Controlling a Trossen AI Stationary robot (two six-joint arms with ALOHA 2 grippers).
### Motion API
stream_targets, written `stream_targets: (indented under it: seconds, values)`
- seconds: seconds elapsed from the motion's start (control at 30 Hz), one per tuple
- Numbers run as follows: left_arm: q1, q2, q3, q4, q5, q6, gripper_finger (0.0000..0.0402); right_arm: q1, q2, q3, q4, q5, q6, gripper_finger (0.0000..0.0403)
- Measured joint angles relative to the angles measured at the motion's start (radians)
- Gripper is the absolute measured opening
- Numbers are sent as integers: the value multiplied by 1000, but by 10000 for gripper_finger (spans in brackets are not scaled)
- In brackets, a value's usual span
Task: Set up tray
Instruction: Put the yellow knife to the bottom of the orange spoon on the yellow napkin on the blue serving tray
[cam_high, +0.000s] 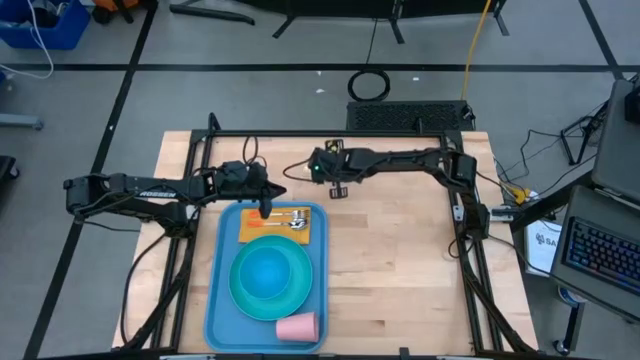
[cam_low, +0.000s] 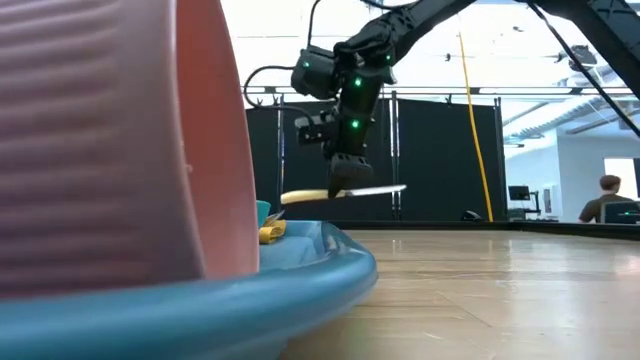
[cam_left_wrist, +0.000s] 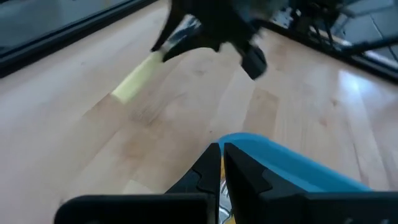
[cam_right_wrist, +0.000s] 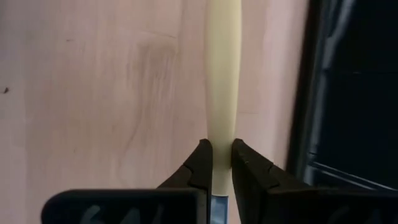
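Observation:
The light-blue tray (cam_high: 222, 300) lies on the wooden table, left of the middle; its rim also shows in the low view (cam_low: 300, 280). My right gripper (cam_high: 338, 190) hangs above bare wood just beyond the tray's far right corner. It is shut on a knife (cam_low: 345, 191) with a cream handle (cam_right_wrist: 222, 74) and a silver blade (cam_low: 385, 188). My left gripper (cam_high: 265, 207) is over the tray's far rim (cam_left_wrist: 280, 163), its fingers (cam_left_wrist: 236, 171) shut with nothing between them. My right gripper pinches the knife between its two fingers at the blade end of the cream handle (cam_right_wrist: 222, 134). The fingers come from above, slanting down, and lie across the knife. The knife hangs about level and clear of the table, handle (cam_low: 300, 197) toward the tray.
On the tray are a round turquoise plate (cam_high: 270, 278), a pink cup (cam_high: 297, 326) on its side at the near end, and an orange napkin (cam_high: 250, 228) with cutlery (cam_high: 292, 220) at the far end. Bare wood (cam_high: 400, 270) lies right of the tray. A person (cam_low: 607, 195) sits far behind.

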Motion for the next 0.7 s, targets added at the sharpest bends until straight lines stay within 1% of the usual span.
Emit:
stream_targets:
  seconds: [0.13,0.23,0.37,0.53,0.7]
  values:
    - [0,0,0,10,-25,-87,26,44,0,0,4,110,-12,26]
    - [1,0,0,18,-52,-149,26,73,0,0,10,160,-21,26]
    - [-1,0,0,64,-32,-160,27,106,0,0,49,173,-21,26]
    - [-1,0,0,115,-10,-196,27,150,-2,1,74,312,-22,26]
    - [-15,0,0,121,-26,-203,27,190,-38,1,31,333,56,26]
